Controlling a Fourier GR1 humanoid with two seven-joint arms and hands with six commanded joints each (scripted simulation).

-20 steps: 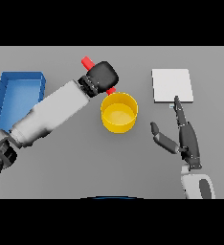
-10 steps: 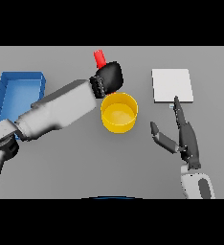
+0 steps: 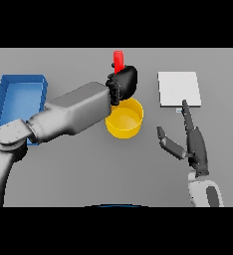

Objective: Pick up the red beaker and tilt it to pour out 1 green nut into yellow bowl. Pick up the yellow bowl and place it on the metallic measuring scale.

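My left hand [image 3: 123, 82] is shut on the red beaker [image 3: 118, 61], whose top pokes up above the dark fingers. The hand hovers at the far rim of the yellow bowl [image 3: 124, 119], which stands at the table's middle. The bowl's inside looks bare; no green nut shows. The metallic measuring scale [image 3: 178, 88] lies flat to the right of the bowl. Near the front right, my right hand [image 3: 194, 143] is open, fingers straight toward the scale and thumb spread toward the bowl.
A blue tray [image 3: 19, 102] sits at the left edge, partly behind my left forearm, which crosses from lower left to the bowl.
My left hand has carried the red beaker rightward, from beyond the bowl's far left side to its far rim. The right hand has stayed still.
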